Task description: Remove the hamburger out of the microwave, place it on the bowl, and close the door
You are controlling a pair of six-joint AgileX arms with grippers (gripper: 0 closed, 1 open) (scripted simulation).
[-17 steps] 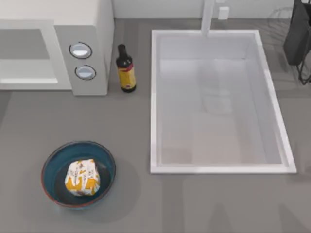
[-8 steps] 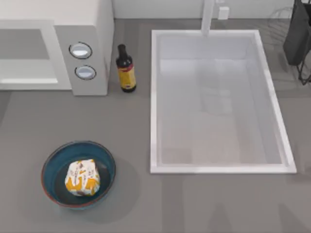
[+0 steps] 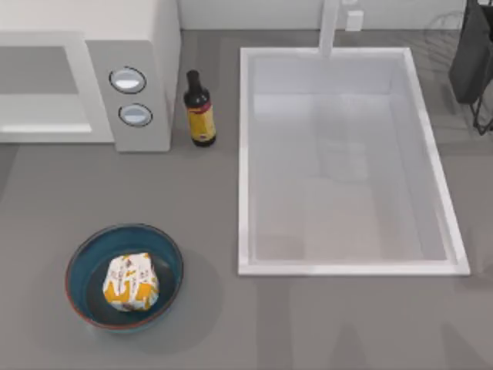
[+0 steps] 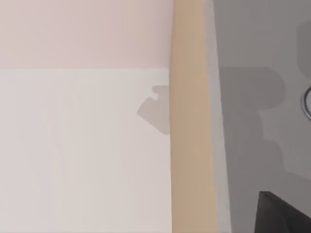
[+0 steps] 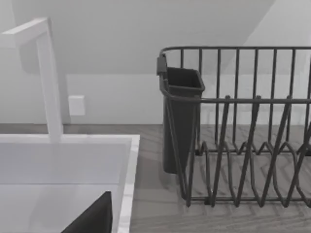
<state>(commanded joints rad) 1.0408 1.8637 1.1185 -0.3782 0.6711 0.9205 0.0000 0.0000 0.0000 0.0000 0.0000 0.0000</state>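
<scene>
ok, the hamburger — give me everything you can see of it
The hamburger is a small roundish bundle wrapped in white paper with yellow-orange patches and small dark marks. It looks like crumpled or folded wrapping, closed all round. It sits inside the bowl, on its dark bottom, about in the bowl's middle, well below the rim. Nothing but the bowl touches it, and no claw is near it. The bowl stands on the grey table near the front left.

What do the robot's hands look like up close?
Little of them can be seen: the left gripper is a plain black angular wedge, and the right gripper a similar black wedge with a slanted edge. No cables or markings are visible.
</scene>
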